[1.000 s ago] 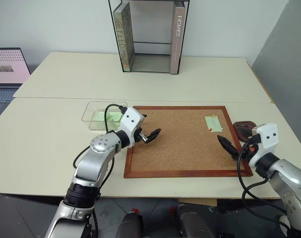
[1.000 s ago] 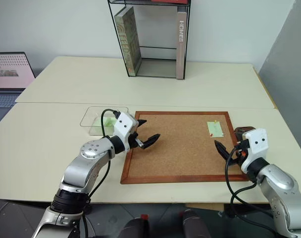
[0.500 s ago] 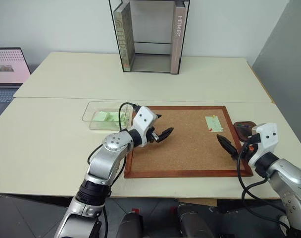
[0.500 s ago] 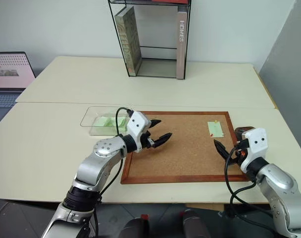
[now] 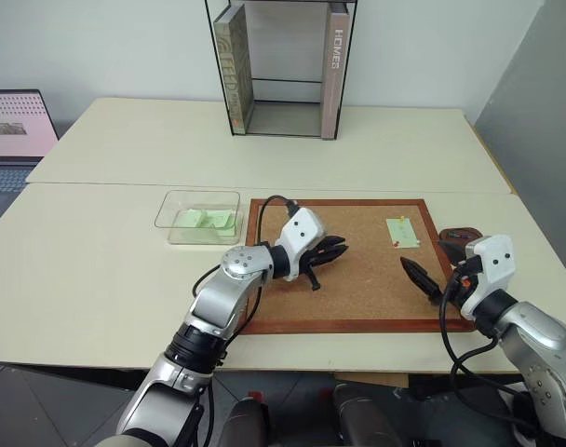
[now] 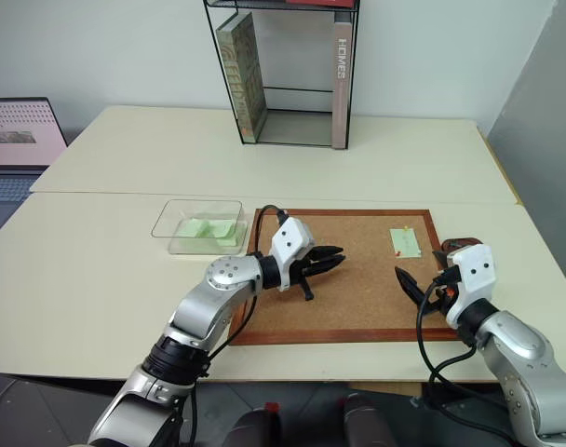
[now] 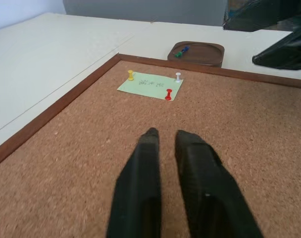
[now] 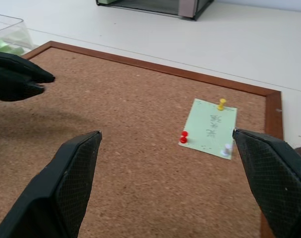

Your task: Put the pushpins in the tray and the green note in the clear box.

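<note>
pale green note [image 7: 150, 86] with dark scribbles, pinned by yellow [image 7: 130, 75], red [image 7: 168, 94] and white pushpins [image 7: 178, 77]; speckled brown cork board [image 5: 357, 270]; reddish-brown tray [image 7: 197, 52].

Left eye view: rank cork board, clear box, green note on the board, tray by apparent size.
1. cork board
2. clear box
3. and 4. tray and green note: they look about alike, and the right hand covers part of the tray, so no ranking.

Bare cork board [image 5: 357, 279] between tools
</note>
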You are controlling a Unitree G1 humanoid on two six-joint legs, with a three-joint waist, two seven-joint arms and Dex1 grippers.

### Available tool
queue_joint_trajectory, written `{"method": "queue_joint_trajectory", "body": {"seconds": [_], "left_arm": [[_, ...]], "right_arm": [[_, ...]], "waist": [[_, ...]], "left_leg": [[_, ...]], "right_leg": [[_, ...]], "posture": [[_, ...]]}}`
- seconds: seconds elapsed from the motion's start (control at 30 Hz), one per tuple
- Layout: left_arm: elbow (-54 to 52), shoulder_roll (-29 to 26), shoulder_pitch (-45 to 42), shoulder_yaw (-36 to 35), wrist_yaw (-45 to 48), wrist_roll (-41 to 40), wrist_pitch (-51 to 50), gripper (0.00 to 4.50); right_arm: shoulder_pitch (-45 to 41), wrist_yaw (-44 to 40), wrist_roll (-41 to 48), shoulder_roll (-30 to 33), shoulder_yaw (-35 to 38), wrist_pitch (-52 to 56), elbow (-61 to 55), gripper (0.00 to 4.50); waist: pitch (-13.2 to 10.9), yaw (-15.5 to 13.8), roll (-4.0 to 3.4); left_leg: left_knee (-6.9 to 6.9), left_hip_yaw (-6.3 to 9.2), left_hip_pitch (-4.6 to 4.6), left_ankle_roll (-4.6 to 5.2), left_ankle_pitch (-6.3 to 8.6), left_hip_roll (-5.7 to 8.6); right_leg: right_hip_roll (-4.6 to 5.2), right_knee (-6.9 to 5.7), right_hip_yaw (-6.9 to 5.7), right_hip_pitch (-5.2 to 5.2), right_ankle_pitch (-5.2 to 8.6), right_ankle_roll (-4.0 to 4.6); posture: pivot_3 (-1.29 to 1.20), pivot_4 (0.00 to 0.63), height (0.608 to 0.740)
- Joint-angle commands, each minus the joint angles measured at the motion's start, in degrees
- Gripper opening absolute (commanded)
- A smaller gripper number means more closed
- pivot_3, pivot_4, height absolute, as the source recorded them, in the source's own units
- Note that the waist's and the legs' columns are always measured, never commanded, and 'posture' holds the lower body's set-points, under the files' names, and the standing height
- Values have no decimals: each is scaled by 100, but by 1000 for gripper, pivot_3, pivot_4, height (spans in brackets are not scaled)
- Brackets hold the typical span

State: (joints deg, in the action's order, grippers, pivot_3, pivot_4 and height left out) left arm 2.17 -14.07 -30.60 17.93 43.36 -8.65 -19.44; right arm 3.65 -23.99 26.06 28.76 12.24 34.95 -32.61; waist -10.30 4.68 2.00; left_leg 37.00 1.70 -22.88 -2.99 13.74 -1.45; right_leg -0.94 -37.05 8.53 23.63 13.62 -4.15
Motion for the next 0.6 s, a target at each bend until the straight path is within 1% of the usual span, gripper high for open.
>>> {"method": "queue_joint_trajectory", "body": {"seconds": [0.03,0.27,0.37,0.5,0.6], "left_arm": [[163,120,-107,130,115,90,283,19],[719,287,-142,225,239,197,516,19],[1199,441,-191,272,206,310,793,19],[1742,503,-164,387,382,476,1057,19],[1952,483,-121,436,457,579,1181,19]], "right_arm": [[-176,14,45,13,-50,3,-199,4500],[-547,233,-18,-151,-293,153,-19,4500],[-855,339,-94,-254,-389,180,259,4500],[-1294,356,-208,-301,-460,120,823,4500],[-1744,287,-490,-279,-578,-145,1625,4500]], "waist": [[0,5,0],[0,3,0],[0,5,0],[0,4,0],[3,8,-4]], "left_leg": [[-1,0,0,0,0,0],[0,2,0,0,0,0],[0,1,0,0,0,0],[0,2,-1,0,0,2],[-2,1,1,0,0,2]], "right_leg": [[0,0,0,0,-1,-2],[0,-2,-1,0,-2,-3],[-1,-1,0,0,-1,-2],[0,0,0,-1,-2,-3],[0,2,1,-2,-5,-9]], "posture": [[0,150,740],[0,150,740],[0,150,740],[0,150,740],[0,150,740]]}}
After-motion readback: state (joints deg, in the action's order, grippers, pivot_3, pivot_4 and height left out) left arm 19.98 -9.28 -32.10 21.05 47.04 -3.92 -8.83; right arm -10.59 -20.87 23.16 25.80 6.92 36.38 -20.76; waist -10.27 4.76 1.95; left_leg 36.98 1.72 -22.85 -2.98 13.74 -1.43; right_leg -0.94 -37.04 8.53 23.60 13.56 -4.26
